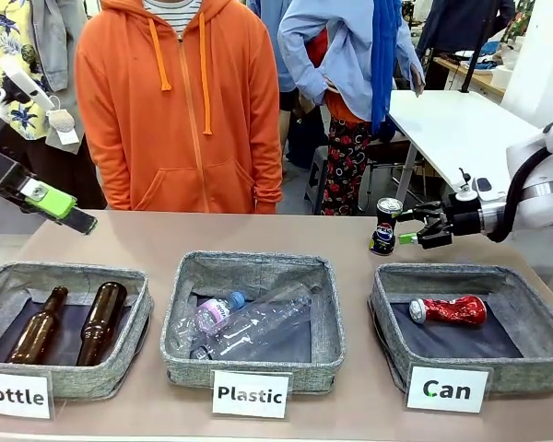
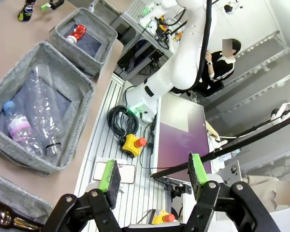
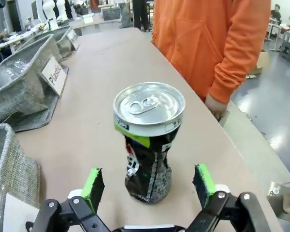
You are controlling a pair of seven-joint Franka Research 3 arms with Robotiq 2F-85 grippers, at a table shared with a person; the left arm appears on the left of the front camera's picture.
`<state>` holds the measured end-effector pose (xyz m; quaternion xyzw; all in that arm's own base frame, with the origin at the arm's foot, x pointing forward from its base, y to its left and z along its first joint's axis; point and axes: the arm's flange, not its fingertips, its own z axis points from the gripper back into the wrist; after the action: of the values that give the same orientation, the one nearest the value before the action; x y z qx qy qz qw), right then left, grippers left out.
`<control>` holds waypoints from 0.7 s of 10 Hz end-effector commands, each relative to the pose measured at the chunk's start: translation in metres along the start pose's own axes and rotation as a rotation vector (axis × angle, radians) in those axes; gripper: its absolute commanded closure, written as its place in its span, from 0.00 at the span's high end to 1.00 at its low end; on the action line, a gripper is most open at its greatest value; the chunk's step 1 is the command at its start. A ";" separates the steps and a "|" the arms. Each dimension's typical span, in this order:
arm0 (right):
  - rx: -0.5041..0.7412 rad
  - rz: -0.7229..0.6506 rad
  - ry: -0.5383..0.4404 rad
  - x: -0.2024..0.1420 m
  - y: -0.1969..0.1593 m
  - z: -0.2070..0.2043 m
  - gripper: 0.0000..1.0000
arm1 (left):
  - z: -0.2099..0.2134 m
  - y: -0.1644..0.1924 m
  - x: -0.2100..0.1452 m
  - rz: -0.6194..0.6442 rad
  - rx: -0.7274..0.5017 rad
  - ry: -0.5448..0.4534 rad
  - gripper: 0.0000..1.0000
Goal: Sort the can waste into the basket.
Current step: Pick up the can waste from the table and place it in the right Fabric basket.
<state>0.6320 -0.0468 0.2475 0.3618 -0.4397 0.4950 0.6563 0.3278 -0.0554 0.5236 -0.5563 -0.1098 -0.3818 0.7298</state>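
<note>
Inside the Can basket (image 1: pixel 525 296), nearest the camera, the crushed red can (image 1: pixel 449 310) already lies. Just behind that basket's far rim, the dark can (image 3: pixel 147 140) stands upright but dented, just ahead of the spread, empty fingers of the right gripper (image 3: pixel 147 186). A lopsided squeeze could tip or skid it along the table (image 1: pixel 286 235). Far from the basket, the left gripper (image 2: pixel 154 174) hangs partly spread, holding nothing.

White arms, black green-padded pincer (image 1: pixel 415 227)
</note>
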 end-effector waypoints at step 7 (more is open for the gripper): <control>-0.050 -0.068 -0.136 0.000 -0.008 -0.033 0.64 | 0.002 -0.003 -0.001 -0.003 -0.008 -0.004 0.75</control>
<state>0.6417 -0.0195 0.2339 0.3878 -0.4785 0.4424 0.6518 0.3278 -0.0554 0.5236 -0.5563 -0.1098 -0.3818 0.7298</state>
